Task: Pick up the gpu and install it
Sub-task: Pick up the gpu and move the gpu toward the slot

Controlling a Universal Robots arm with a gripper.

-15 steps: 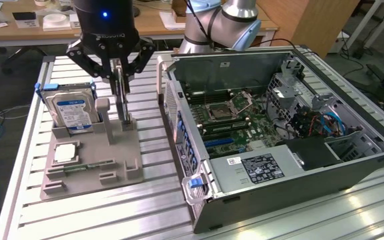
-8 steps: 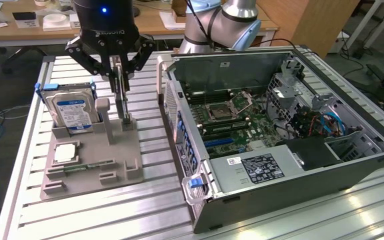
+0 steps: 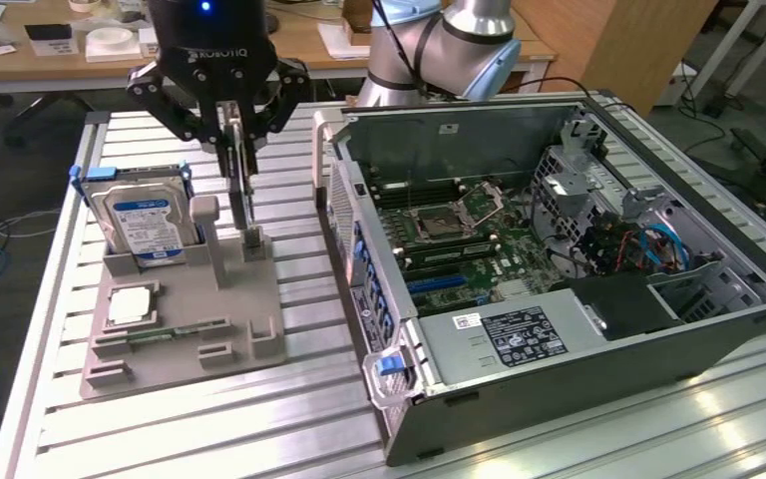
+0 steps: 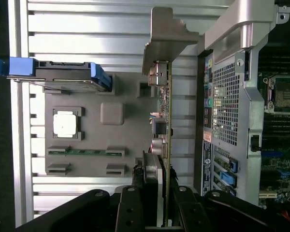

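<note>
Exterior view: upright gpu (image 3: 242, 205) in tight grasp of tool (image 3: 234, 150), foot in gray holder (image 3: 184, 347).

Gpu (image 4: 167, 116) edge-on in the claw (image 4: 157, 198), just beside the computer case (image 4: 227, 96)

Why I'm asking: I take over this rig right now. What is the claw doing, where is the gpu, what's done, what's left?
Claw: shut on the gpu, near its upper edge.
Gpu: upright on edge, lower end at its slot in the grey holder, beside the hard drive.
Done: card grasped.
Left: it is not lifted clear and not in the open computer case.
</note>
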